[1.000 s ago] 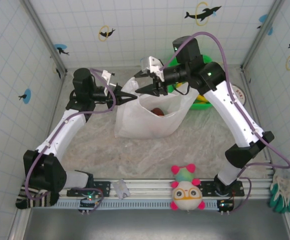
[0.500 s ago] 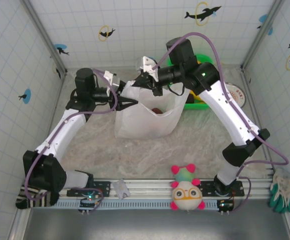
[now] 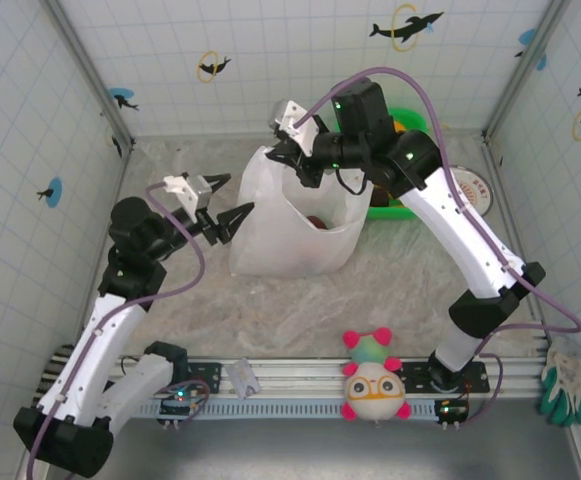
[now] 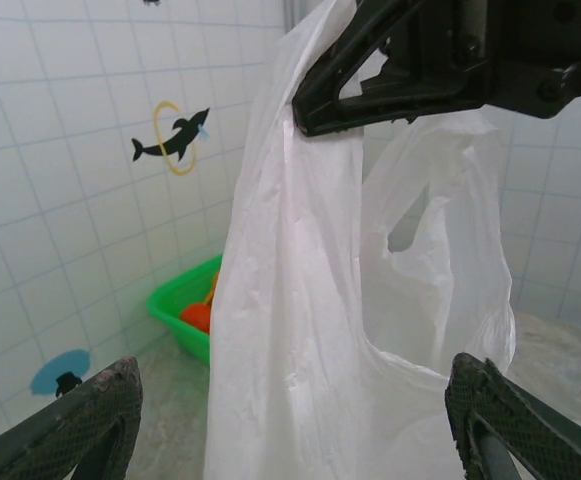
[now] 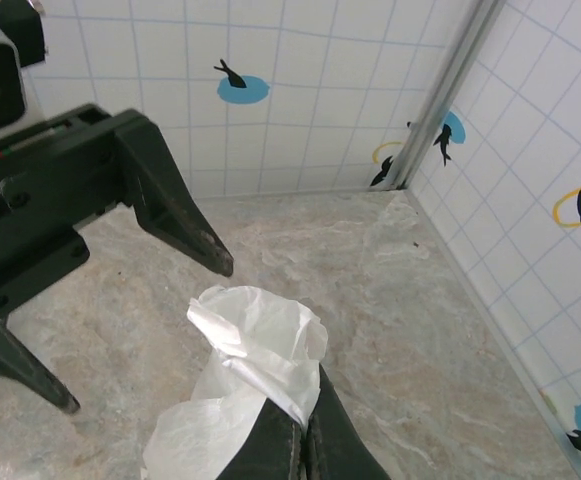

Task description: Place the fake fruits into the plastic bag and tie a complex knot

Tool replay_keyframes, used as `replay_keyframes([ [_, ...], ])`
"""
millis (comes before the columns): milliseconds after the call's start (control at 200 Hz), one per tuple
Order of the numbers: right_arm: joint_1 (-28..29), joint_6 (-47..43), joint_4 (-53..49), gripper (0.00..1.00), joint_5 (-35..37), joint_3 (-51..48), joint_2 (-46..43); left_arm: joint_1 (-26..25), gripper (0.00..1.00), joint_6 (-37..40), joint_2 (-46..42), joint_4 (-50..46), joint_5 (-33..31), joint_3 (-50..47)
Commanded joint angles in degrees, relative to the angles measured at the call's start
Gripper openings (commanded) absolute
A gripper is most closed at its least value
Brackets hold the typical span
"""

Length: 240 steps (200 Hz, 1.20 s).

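Left gripper retreated, open, over seemingly marble-patterned table.

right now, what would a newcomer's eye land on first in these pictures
First the white plastic bag standing mid-table, its top bunched and pinched by the shut right gripper. Next the left gripper, jaws wide open and pointing at the bag's left side. At the near edge, between the arm bases, sits a pink-and-green plush toy.

Tall thin white plastic bag blocks table ctr, right gripper pinching its top strap, green square plastic basket behind, far right, bare marbled tabletop free in front & far left
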Motion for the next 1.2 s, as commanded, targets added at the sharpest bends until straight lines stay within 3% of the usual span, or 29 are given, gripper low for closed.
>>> replay_keyframes([
  [0, 0.8, 1.6, 1.5, 0.03, 2.3, 2.5, -1.7, -4.0, 0.80, -2.6, 2.1, 2.3, -11.6, -0.6],
  [190, 1.4, 2.0, 1.6, 0.03, 4.0, 2.5, -1.5, -11.6, 0.74, -2.0, 7.4, 5.1, -18.1, 1.4],
  [395, 1.6, 3.9, 2.1, 0.03, 6.5, 2.9, -1.0, -15.6, 0.30, -1.7, 9.9, 7.3, -23.1, 0.9],
  [485, 1.6, 4.7, 1.6, 0.04, 8.3, 3.5, -0.6, -16.0, 0.16, -1.5, 10.3, 8.1, -23.2, 0.2],
  [575, 0.6, 4.4, 0.0, 0.18, 7.3, 4.4, -0.6, -16.0, 0.00, -0.8, 10.3, 8.2, -23.1, -0.2],
  [671, -2.0, 2.8, -2.3, 0.34, 0.2, 4.8, -1.6, -15.8, 0.00, 0.0, 9.7, 9.0, -21.4, -1.2],
  [786, -7.0, -1.9, -4.3, 0.63, -13.7, 2.3, -4.3, -12.6, 0.00, 0.5, 9.7, 9.1, -10.4, -1.5],
  [911, -11.7, -5.9, -3.8, 0.87, -24.5, -1.1, -6.4, -5.5, 0.00, 0.5, 11.6, 11.0, 12.2, -1.2],
  [1016, -12.6, -11.0, -5.4, 0.93, -27.6, -2.6, -7.1, -3.8, 0.00, 5.6, 14.8, 6.3, 22.5, 1.8],
  [1196, -11.8, -11.2, -2.1, 0.92, -31.7, -5.1, -7.0, -3.7, 0.00, 14.0, 18.7, -4.8, 29.5, 7.5],
])
